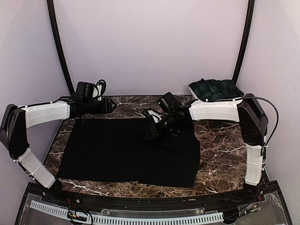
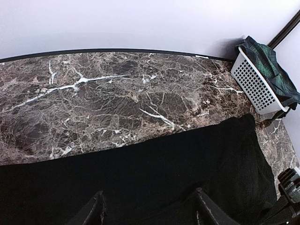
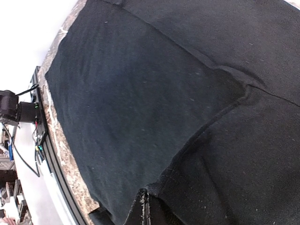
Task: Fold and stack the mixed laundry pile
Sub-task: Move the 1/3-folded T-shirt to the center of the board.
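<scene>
A plain black cloth (image 1: 117, 150) lies spread flat on the marble table (image 1: 220, 150). Its right part is a second layer lying over the first (image 1: 173, 159). My right gripper (image 1: 150, 134) hangs over the cloth's middle. In the right wrist view this gripper (image 3: 146, 199) is shut, pinching the hem of the upper layer (image 3: 206, 131). My left gripper (image 1: 111, 105) sits at the cloth's far edge. In the left wrist view it (image 2: 151, 206) is part open high above the black cloth (image 2: 154, 168) and holds nothing. A green-and-navy tartan skirt (image 1: 215, 88) lies in the basket.
The white slatted basket (image 2: 255, 84) stands in the back right corner, with the tartan skirt (image 2: 274, 65) hanging over its rim. Bare marble (image 2: 117, 98) stretches beyond the cloth to the back wall. A white slatted strip (image 1: 140, 219) runs along the near edge.
</scene>
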Controlling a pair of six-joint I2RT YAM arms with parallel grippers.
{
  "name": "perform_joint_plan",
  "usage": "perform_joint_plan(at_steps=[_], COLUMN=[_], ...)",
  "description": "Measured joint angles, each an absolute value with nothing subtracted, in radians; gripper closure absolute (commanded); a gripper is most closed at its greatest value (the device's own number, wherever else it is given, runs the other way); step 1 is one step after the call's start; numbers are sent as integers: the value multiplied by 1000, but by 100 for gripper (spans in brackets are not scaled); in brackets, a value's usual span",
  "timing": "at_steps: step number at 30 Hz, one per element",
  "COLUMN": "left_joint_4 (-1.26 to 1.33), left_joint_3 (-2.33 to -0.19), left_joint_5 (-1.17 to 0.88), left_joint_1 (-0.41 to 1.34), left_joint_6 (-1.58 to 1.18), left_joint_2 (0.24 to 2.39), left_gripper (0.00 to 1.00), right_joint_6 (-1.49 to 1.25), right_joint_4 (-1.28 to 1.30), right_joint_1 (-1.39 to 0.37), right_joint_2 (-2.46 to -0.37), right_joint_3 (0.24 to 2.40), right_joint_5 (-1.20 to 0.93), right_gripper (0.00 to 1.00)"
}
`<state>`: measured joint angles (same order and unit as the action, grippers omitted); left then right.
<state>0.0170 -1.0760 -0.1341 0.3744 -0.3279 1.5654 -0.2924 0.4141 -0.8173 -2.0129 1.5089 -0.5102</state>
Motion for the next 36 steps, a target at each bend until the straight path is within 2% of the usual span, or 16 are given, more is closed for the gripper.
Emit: perform_joint_plan(at_steps=[5,8,9,11,13,17,24,29,36], left_joint_4=[17,17,17,16,16,0,-16,-45,-162], left_joint_3=[-1076,-1076,-1076,-1076,-1076,-1069,-1062,-1066,-1106], left_joint_5=[-138,-138,-138,-137,-137,-135,-122,-115,-48], left_joint_1=[373,373,373,373,373,364,344,300,264], left_joint_6=[-334,-335,-336,-337,-341,-347,-364,-404,-459], left_joint_2=[1570,1572,1572,1573,1573,1573,1584,1643,1737], left_gripper=[39,38,37,37,36,36,35,35,35], right_joint_6=[-300,-303,-299,-295,-289,-287,-266,-247,-239], right_joint_4=[411,413,416,422,418,422,406,414,420], right_joint_1=[-836,-838,-838,-838,-834,-802,-635,-562,-557], right_joint_2=[-2036,-2056,-2060,-2062,-2055,-2001,-1916,-1972,-2107], right_joint_3=[1552,1567,1567,1563,1555,1510,1491,1509,1541], right_joint_5=[-527,-535,-535,-535,-534,-538,-510,-444,-384], right_gripper=[100,64,55,43,36,29,27,27,27])
